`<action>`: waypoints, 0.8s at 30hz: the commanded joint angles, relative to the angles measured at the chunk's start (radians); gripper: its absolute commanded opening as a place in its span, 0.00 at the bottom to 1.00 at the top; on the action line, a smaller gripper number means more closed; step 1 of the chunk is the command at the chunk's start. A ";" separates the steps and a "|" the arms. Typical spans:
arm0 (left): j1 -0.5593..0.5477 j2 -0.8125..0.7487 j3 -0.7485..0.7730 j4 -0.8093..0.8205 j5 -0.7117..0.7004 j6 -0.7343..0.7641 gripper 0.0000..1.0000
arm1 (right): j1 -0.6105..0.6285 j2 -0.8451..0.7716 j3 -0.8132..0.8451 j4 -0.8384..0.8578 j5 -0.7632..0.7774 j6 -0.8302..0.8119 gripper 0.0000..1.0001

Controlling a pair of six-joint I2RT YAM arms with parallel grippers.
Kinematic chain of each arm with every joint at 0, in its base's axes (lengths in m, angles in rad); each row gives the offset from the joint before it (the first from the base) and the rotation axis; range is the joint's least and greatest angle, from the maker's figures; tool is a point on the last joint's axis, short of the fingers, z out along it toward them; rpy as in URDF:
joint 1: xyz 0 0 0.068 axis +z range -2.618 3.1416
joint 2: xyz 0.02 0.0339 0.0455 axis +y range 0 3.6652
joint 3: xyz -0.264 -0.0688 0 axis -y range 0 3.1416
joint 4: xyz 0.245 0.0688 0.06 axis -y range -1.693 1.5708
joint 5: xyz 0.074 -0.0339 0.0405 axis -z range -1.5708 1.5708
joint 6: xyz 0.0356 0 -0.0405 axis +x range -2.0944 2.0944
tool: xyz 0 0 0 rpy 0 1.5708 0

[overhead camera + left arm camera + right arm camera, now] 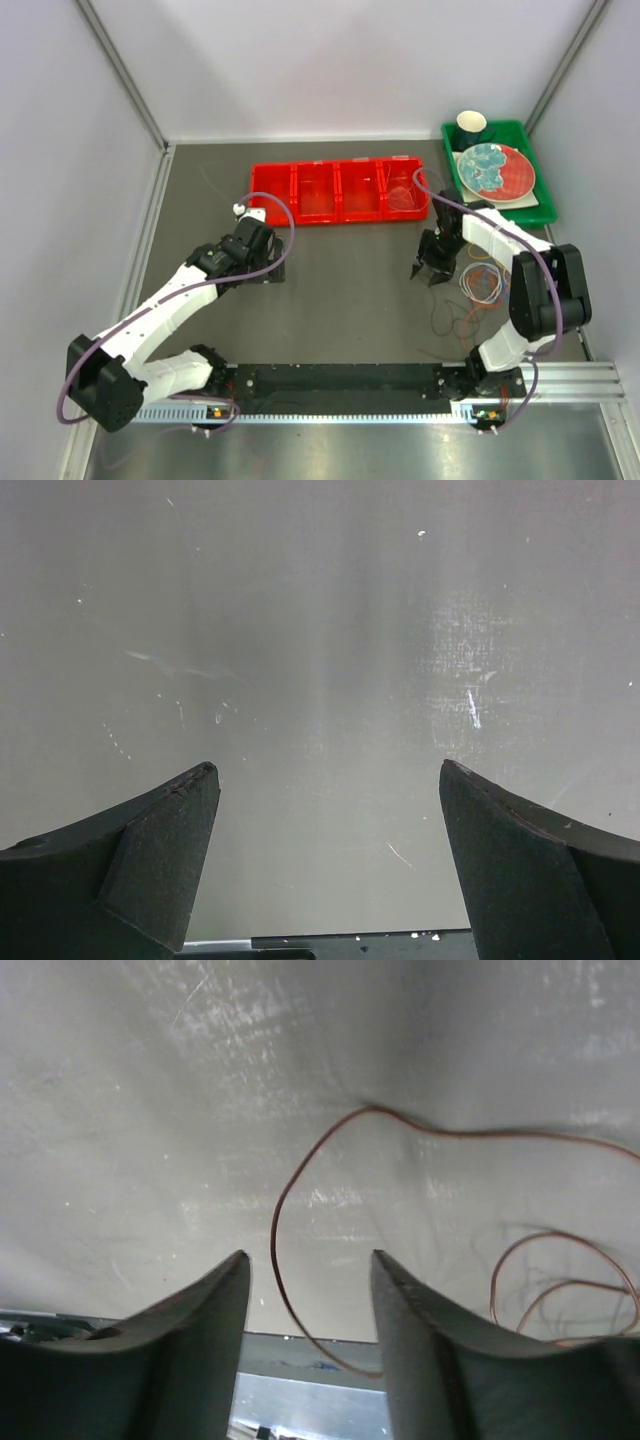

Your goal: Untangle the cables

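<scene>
Thin red-brown wire loop (274, 1210) exits the wrist view's right edge and passes behind a finger of the right gripper (309, 1255); overhead, hair-fine coloured cable coils (480, 283) beside that gripper show as separate loops.

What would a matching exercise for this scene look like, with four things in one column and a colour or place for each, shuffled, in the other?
Things:
1. divided tray
2. bin
3. cup
4. tangle of cable loops

Colour or place:
A. lying loose on the table, near right
B. red
C. holds the plate
D. standing in the bin's far left corner

Pairs: 1-B, 2-C, 3-D, 4-A.
</scene>
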State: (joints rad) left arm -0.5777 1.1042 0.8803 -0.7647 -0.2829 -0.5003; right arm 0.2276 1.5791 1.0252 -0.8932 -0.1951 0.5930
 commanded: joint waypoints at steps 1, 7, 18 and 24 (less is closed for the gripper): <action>-0.013 -0.009 0.005 0.004 -0.029 -0.014 0.95 | 0.019 0.045 0.030 0.053 -0.020 -0.018 0.44; -0.013 -0.007 0.006 0.002 -0.032 -0.017 0.95 | 0.032 0.068 0.256 -0.071 -0.003 -0.035 0.00; -0.014 0.003 0.006 0.005 -0.029 -0.017 0.95 | 0.039 0.111 1.047 -0.216 -0.111 0.008 0.00; -0.017 0.011 0.006 0.004 -0.027 -0.014 0.95 | 0.039 0.151 1.243 -0.012 -0.256 0.120 0.00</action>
State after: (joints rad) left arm -0.5892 1.1049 0.8803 -0.7681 -0.2989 -0.5037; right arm 0.2535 1.6852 2.1853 -1.0264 -0.3286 0.6220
